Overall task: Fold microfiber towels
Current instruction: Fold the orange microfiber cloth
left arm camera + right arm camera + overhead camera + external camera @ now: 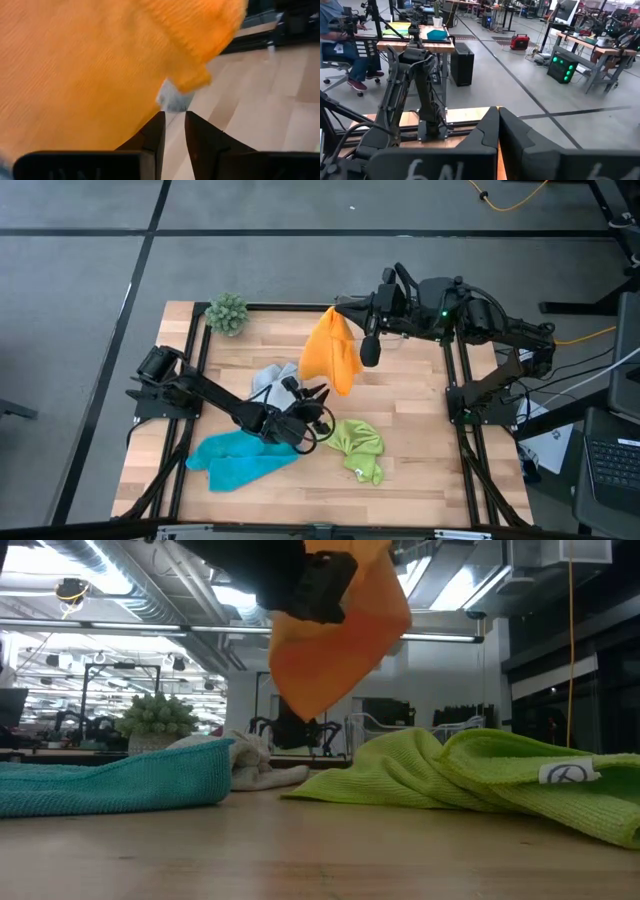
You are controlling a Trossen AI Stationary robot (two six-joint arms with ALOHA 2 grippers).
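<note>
Orange towel (331, 350): hangs in the air above the far middle of the worktop (420, 430), pinched at its top corner; its lower edge dangles free, clear of the wood in the low view (335, 640).
Right end effector (345, 308): fingers pressed together on the orange towel's top corner, held high over the worktop's far edge.
Grey towel (272, 380): crumpled on the worktop just beside the orange towel's hanging edge, on the left arm's side.
Left end effector (318, 395): well above the worktop, between the grey towel and the lime green towel, pointing toward the orange towel; in the left wrist view its fingers (152, 137) stand a narrow gap apart with nothing seen between them, orange cloth just ahead.
Turquoise towel (240, 460): bunched flat on the worktop, near side of the grey towel, partly under the left arm.
Lime green towel (358, 445): crumpled on the worktop, near side of the orange towel, a white label showing in the low view (565, 773).
Small green plant (227, 313): at the worktop's far left corner, well apart from the orange towel.
</note>
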